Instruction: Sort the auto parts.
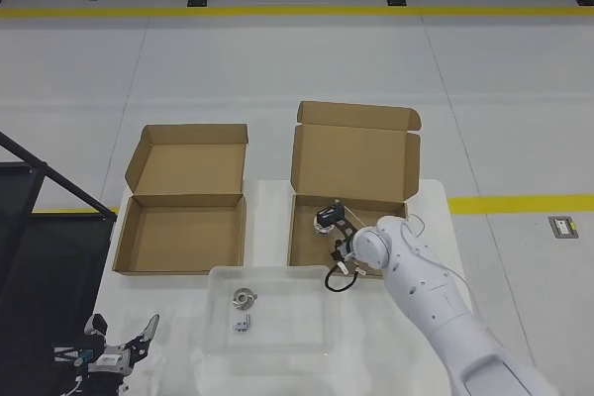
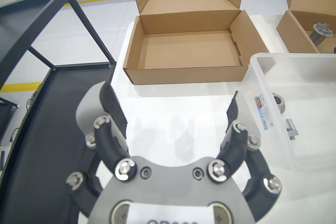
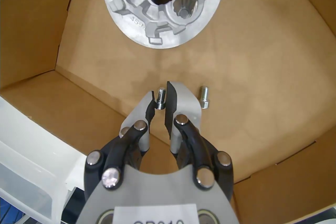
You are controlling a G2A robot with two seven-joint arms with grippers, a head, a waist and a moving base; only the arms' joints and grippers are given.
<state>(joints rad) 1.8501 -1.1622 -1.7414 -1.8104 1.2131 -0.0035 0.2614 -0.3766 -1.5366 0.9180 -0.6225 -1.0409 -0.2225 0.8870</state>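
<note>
As seen from above, progress: judged part done; some parts boxed, others waiting.
Bin [image 1: 277,270]: held ring [image 1: 244,295] and bracket [image 1: 241,323], both unsorted, likely next.
Left box [image 1: 178,243]: stood empty.
Right box [image 1: 354,163]: had right gripper [image 1: 329,220] down inside.
Left wrist, left gripper [image 2: 170,89]: was spread wide, empty, just beside bin, with ring and bracket behind its wall.
Hub [image 2: 320,32]: stood in right box.
Right wrist, right gripper: stood narrowly parted astride bolt [image 3: 160,101].
Bolt: lay between pads [image 3: 170,104], against one, a sliver off the other; clamp not evident.
Second bolt [image 3: 204,100]: lay just beside gripper on box floor, hub beyond.
</note>
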